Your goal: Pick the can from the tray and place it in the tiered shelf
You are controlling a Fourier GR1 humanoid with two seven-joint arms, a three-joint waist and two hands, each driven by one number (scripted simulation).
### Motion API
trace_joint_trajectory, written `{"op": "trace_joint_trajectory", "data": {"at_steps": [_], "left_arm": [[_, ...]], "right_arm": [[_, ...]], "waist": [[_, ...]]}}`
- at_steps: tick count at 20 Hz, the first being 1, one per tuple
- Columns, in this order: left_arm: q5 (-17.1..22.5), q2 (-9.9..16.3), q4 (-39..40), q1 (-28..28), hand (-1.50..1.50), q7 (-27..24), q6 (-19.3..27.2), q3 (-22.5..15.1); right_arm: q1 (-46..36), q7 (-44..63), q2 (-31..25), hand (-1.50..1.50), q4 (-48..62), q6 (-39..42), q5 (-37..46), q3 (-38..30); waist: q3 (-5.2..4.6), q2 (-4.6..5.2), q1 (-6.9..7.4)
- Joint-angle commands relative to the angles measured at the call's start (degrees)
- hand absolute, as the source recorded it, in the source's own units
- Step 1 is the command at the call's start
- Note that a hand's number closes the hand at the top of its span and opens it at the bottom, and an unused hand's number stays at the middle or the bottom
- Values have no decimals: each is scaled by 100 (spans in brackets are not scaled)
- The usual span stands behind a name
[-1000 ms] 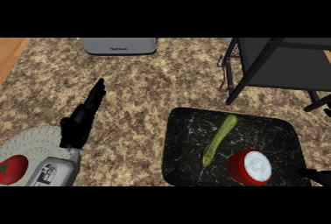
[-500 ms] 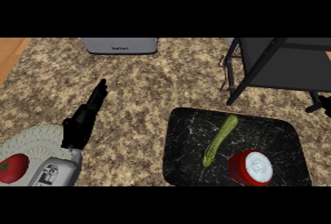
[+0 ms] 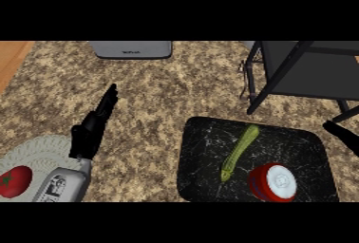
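The can [image 3: 273, 182], red with a white top, stands in the near right corner of the black tray [image 3: 203, 142]. The dark tiered shelf [image 3: 308, 66] stands behind the tray at the far right. My left hand [image 3: 89, 130] is open, fingers straight and pointing away, well to the left of the tray and touching nothing. Only a black sliver of my right hand [image 3: 344, 135] shows at the right edge, above the tray's far right corner, apart from the can.
A green cucumber [image 3: 238, 152] lies in the tray to the left of the can. A pale plate [image 3: 35, 147] with a red tomato [image 3: 14, 181] sits at the near left, under my left forearm. A grey appliance [image 3: 130, 49] stands at the counter's back.
The bit of my right hand at the right edge has moved from the tray's near right corner up towards its far right corner. The left hand has hardly moved.
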Motion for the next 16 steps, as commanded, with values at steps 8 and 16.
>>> {"op": "trace_joint_trajectory", "data": {"at_steps": [8, 16], "left_arm": [[-292, -206, -62, 391, 0, -259, -162, 79], [-414, -219, -259, 104, 0, 192, -275, 350]], "right_arm": [[-344, 1248, 1189, -150, -721, 417, 1105, 617], [-583, 1802, 1944, -150, -800, 850, 1651, 922]], "waist": [[8, -5, -16], [8, -4, -17]]}}
